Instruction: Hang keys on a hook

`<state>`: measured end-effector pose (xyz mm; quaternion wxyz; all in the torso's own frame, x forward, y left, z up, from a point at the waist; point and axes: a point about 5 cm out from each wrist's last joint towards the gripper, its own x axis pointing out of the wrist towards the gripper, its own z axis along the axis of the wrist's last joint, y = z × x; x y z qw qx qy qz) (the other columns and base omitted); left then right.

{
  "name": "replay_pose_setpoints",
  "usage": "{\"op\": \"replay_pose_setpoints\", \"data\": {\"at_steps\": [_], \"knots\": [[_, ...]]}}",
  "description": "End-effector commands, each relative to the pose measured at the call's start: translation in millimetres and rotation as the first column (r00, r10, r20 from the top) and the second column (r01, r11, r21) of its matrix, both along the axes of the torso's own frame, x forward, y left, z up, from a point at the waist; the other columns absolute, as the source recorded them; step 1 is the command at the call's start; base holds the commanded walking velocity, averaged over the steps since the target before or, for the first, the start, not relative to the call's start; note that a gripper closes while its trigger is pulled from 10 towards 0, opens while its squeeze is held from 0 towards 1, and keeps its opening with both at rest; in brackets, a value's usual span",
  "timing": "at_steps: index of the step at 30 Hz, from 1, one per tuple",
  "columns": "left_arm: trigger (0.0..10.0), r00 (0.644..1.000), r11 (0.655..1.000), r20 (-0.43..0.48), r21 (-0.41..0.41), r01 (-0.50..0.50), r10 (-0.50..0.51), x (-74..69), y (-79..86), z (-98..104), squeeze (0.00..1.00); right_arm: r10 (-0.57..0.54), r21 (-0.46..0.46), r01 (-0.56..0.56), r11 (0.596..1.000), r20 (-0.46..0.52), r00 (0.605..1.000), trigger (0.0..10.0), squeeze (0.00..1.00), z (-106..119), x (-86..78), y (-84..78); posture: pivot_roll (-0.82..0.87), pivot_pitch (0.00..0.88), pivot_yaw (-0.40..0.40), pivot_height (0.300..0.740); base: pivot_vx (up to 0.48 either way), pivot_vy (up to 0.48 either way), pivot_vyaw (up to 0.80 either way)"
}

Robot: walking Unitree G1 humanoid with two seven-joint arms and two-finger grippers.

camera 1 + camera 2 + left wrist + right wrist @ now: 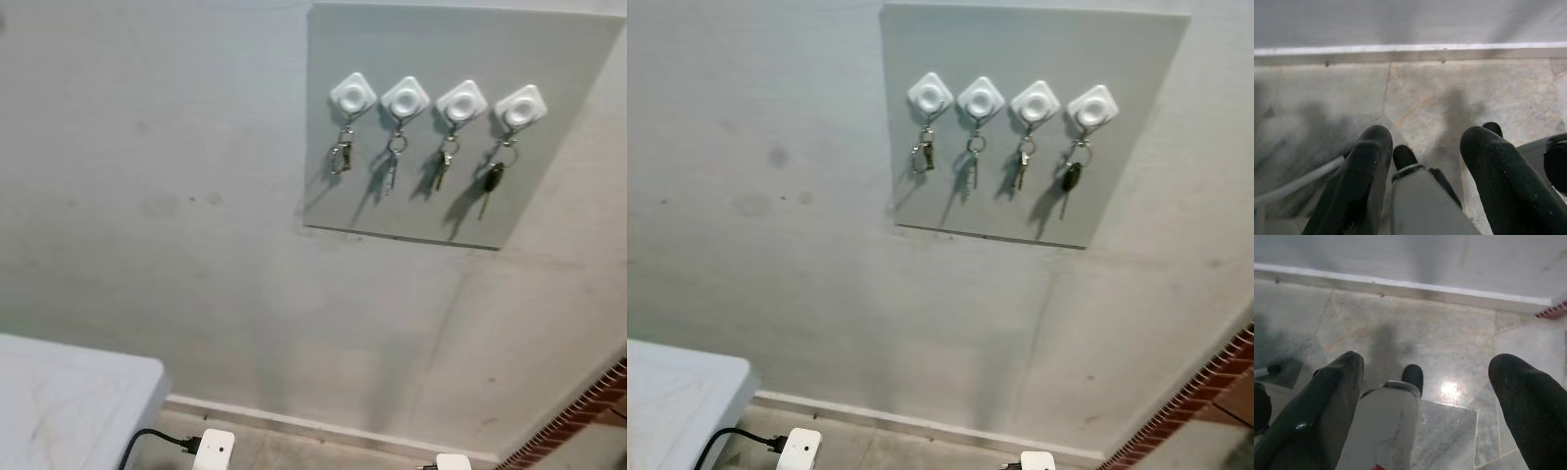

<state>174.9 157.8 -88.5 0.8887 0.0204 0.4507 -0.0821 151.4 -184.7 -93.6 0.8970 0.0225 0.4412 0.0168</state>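
I see four sets of keys (340, 154) hanging on four white hooks (353, 95) on a grey wall board (578, 137), far and up right. My left end effector (1422, 147) and right end effector (1425, 367) hang spread wide and empty above the tiled floor (1449, 338).

White hooks (353, 95); grey board (568, 59); black-headed key (492, 178); marbled floor (1415, 338).

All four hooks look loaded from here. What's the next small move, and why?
Probably none on the board: each of the four white hooks carries keys, and both open grippers, left and right, hang empty over the floor. I'd hold and confirm.
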Motion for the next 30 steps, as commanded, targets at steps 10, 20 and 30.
{"op": "replay_pose_setpoints", "data": {"at_steps": [10, 20, 30], "knots": [[10.0, 1.000, 1.000, -0.008, 0.006, -0.006, 0.006, 0.6, 0.2, -0.1, 0.00, -0.022, -0.003, 0.022, 1.000, -0.001, 1.000, 10.0, 0.00, 0.0, -0.4, -2.5, -0.01, 0.000, 0.002, 0.740, 0.000, -0.419, -0.35], [10.0, 1.000, 1.000, -0.007, 0.004, -0.004, 0.004, 1.3, -1.9, 0.1, 0.00, -0.032, 0.002, 0.032, 0.999, 0.004, 0.999, 10.0, 0.00, 0.5, 0.5, -3.0, -0.01, 0.000, 0.004, 0.740, 0.000, -0.453, 0.00], [10.0, 1.000, 1.000, -0.021, 0.012, -0.011, 0.012, -2.4, 2.2, -1.5, 0.00, -0.037, 0.008, 0.037, 0.999, 0.009, 0.999, 10.0, 0.00, 1.1, 2.4, -2.5, -0.01, 0.000, 0.005, 0.740, 0.000, -0.436, 0.00]]}}
